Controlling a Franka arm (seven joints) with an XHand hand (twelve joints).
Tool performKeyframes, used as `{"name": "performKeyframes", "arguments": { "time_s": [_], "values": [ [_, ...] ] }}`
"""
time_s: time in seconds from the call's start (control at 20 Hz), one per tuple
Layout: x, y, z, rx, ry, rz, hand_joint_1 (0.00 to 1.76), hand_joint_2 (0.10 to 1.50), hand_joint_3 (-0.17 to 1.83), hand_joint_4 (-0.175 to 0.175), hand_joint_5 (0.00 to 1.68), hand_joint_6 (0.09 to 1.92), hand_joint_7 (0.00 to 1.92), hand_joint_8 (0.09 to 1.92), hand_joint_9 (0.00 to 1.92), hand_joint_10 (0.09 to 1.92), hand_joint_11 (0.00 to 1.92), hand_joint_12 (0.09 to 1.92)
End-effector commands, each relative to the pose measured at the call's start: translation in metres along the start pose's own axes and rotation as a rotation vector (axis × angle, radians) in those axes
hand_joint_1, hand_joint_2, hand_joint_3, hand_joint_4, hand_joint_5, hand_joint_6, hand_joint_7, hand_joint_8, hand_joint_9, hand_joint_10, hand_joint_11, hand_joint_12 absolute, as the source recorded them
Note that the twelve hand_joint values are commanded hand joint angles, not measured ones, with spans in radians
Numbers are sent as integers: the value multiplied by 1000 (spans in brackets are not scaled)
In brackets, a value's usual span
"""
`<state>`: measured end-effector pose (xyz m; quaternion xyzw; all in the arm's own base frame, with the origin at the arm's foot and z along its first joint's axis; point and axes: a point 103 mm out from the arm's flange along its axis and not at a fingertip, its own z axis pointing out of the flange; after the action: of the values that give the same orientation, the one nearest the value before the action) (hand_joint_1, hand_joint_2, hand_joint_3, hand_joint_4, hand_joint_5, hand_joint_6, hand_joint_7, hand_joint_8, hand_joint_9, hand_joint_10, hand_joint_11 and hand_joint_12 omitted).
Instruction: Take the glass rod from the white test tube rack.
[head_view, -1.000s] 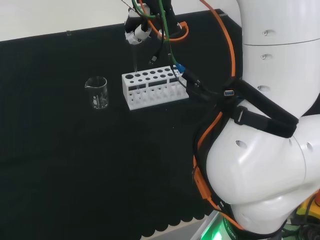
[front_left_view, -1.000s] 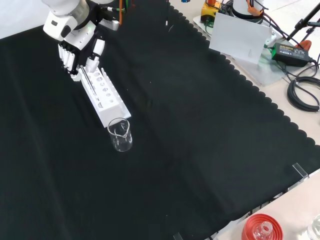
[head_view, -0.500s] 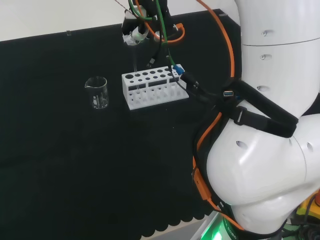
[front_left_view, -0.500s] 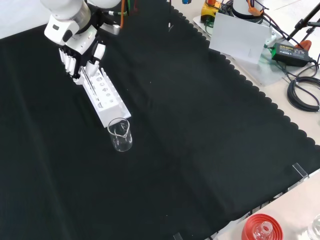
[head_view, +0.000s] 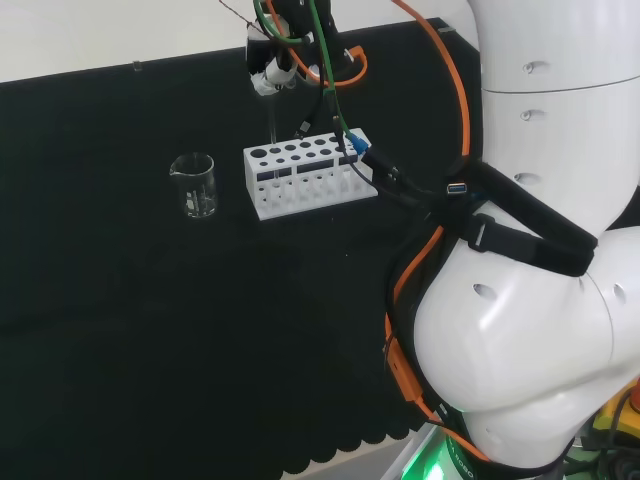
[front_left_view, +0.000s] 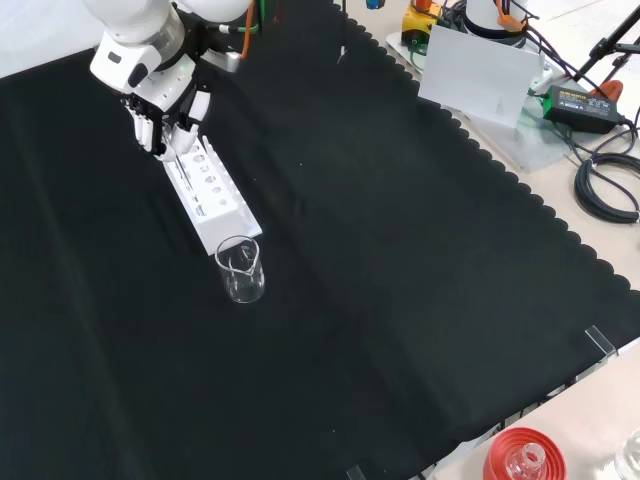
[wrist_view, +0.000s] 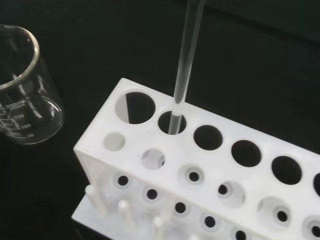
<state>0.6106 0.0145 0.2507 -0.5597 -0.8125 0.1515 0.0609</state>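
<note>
Pinching the top of the glass rod (head_view: 272, 120), the hand (head_view: 268, 68) hangs above the end of the white test tube rack (head_view: 308, 175) nearest the beaker (head_view: 194, 185); its fingers (front_left_view: 150, 128) are curled down around the rod's upper end. The rod runs straight down from the fingers, upright, and its lower end is still inside the rack. The wrist view makes this plain: the rod (wrist_view: 184, 65) enters the second large hole from the rack's end, in the outer row, with the end hole beside it vacant and the other large holes along the row open too. That view also shows the rack (wrist_view: 210, 175) has a second row of smaller holes and short white pegs along its base, and that the beaker (wrist_view: 22, 90) stands just beside the rack's end, apart from it. In the front view the hand (front_left_view: 160, 95) comes in from the top, over the rack's far end, and the rack (front_left_view: 212, 195) stretches toward the beaker (front_left_view: 241, 270) on the black tabletop (front_left_view: 400, 280).
</note>
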Motion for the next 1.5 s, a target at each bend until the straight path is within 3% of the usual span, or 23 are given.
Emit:
{"name": "performKeyframes", "arguments": {
  "time_s": [0.05, 0.2, 0.3, 0.55, 1.5],
  "values": [
    [-4, -5, -6, -49, -5, -19, 1219, 1124, -46, -15, 995, 979, 1034, 965, 1399, 514, 1554, 607],
    [-4, -11, -16, -163, -13, -12, 1377, 1089, -153, -106, 1077, 743, 1105, 824, 1403, 557, 1502, 589],
    [-1, -16, -23, -212, -36, -7, 1331, 1094, -171, -117, 1127, 662, 1210, 768, 1488, 587, 1526, 592],
    [4, -28, -42, -256, -44, -7, 1314, 1088, -175, -166, 1175, 560, 1292, 715, 1547, 649, 1560, 566],
    [26, -96, -108, -311, -82, -10, 1320, 1076, -175, -175, 1227, 443, 1319, 687, 1626, 592, 1592, 536]
  ]
}}
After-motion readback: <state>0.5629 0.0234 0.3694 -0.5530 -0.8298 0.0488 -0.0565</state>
